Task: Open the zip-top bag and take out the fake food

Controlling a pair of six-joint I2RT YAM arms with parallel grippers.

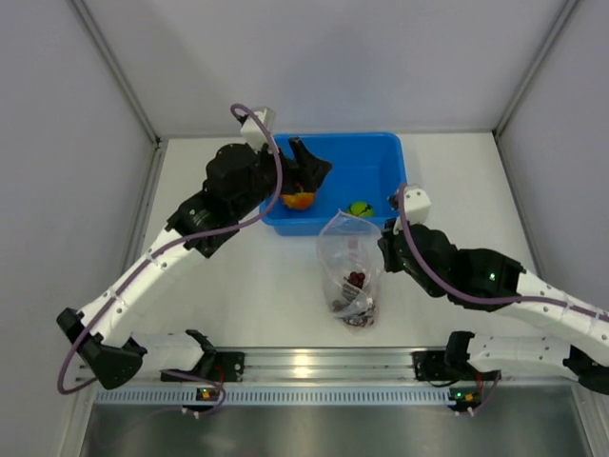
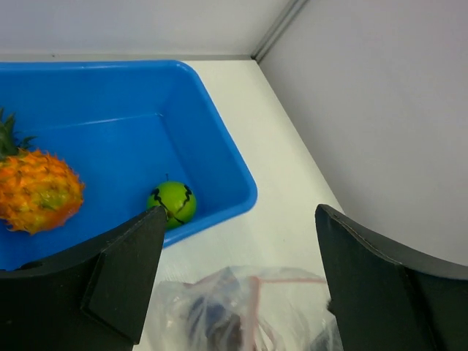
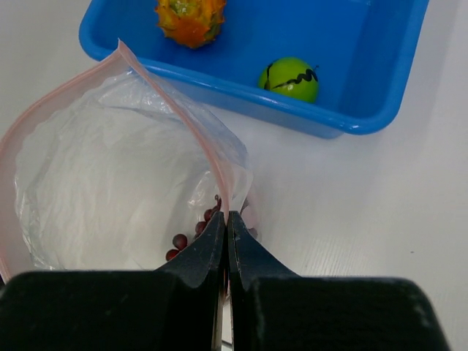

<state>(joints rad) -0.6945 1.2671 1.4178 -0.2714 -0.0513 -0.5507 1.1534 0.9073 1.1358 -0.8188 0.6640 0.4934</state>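
The table (image 1: 238, 286) is a plain white, matte top, boxed in on three sides by pale grey walls (image 1: 57, 114) that meet at slim metal posts (image 1: 114, 67). A silver rail (image 1: 324, 362) runs along its near edge, where both arms are bolted.

At the far middle sits a blue tub (image 1: 381, 152). In it lie the orange pineapple (image 1: 299, 199), towards the left, and the green fruit (image 1: 360, 208), against the near wall.

The zip-top bag (image 1: 350, 271) stands on the table just near of the tub, touching or almost touching its wall. Its pink-edged mouth gapes open, and the dark grape bunch (image 1: 355, 282) is inside, low down.

The right tool (image 3: 227, 217) is pinched tight on the bag's rim, on the bag's right side (the fingers meet with the plastic between them). The left tool (image 2: 240, 216) is spread wide and holds nothing — it hangs over the tub's left part, above the pineapple.
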